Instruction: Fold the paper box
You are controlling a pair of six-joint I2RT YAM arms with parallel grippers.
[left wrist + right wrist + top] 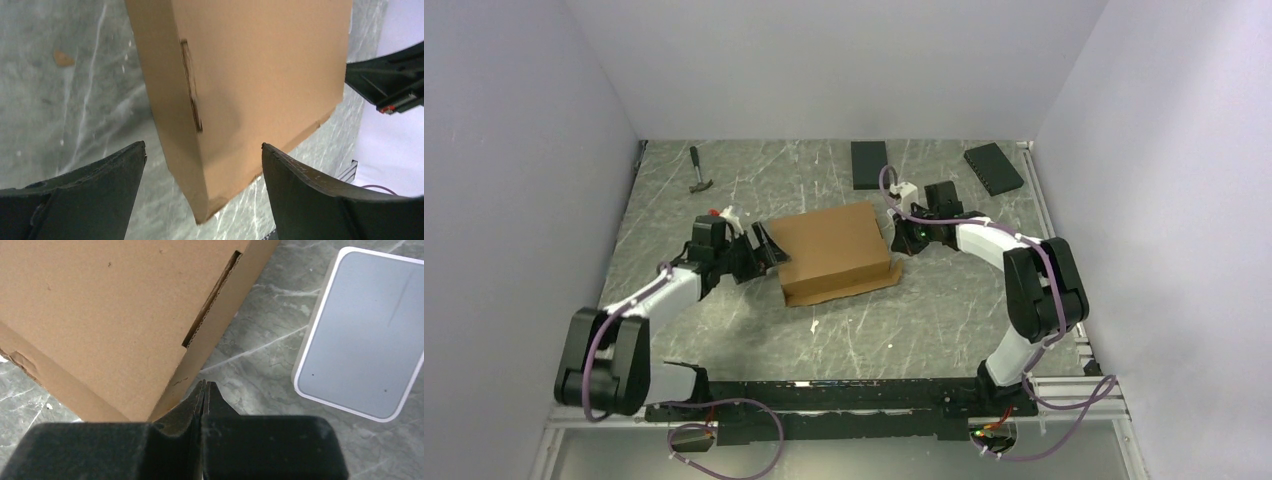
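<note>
Box partly folded; left jaws wide, right jaws closed.

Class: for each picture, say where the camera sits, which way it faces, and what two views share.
Top external: above and behind the arms, facing down at the table; both arms show, flanking the paper box.
Left wrist: on the left arm, facing the box's corner; left gripper open.
Right wrist: on the right arm, facing the box's side and a white case; right gripper shut.
Shared: all see the box.

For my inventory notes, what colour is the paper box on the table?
Plain brown cardboard; the paper box shows best in the top external view.
</note>
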